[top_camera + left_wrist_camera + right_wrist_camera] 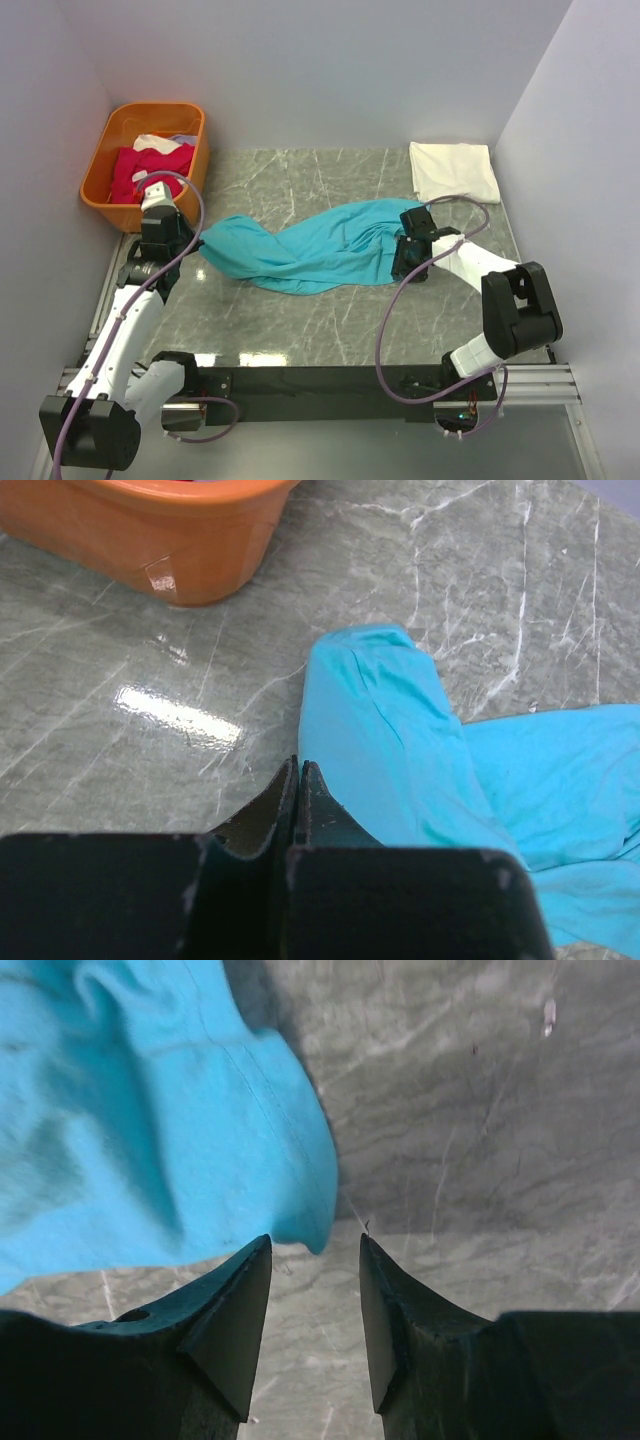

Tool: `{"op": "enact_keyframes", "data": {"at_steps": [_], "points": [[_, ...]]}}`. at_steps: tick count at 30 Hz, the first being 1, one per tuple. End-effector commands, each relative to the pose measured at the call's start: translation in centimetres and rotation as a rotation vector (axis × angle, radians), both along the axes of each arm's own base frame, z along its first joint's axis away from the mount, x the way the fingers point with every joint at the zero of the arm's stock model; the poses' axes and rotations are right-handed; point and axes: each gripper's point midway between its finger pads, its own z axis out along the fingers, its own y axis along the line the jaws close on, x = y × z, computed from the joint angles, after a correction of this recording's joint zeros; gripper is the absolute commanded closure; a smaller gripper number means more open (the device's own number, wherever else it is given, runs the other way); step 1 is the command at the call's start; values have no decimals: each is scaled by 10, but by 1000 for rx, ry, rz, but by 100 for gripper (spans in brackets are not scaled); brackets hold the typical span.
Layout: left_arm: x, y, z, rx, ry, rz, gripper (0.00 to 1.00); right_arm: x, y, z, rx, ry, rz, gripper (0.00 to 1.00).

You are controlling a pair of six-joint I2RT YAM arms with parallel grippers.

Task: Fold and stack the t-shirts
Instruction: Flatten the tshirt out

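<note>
Worktop (pixel 330 330) of grey veined stone carries everything here. Across its middle sprawls the teal t-shirt (pixel 310 250), crumpled and unfolded, stretched out from side to side. The orange basket (pixel 100 190) stands beyond the teal t-shirt's left end, well apart from it, with the pink t-shirts (pixel 140 170) heaped inside. The white t-shirt (pixel 455 170) lies folded flat beyond the teal t-shirt's right end, apart from it.

The left claw (pixel 298 772) sits at the teal t-shirt's left end with its jaws pressed fully together. The cloth's edge lies against one finger, and I cannot tell whether any hem is pinched. The right claw (pixel 315 1242) is low at the teal t-shirt's right end, its jaws partly apart with only bare stone between them. A rounded corner of the cloth lies just ahead of its tips.
</note>
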Motion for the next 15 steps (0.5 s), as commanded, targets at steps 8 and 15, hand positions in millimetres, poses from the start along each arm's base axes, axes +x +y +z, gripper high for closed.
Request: {"op": "enact_keyframes", "data": {"at_steps": [8, 15], "points": [[2, 3, 16, 14, -64, 4, 99, 29, 5, 1, 20, -71, -16, 67], [-4, 24, 20, 81, -61, 97, 99, 32, -27, 27, -145, -102, -67, 100]]}}
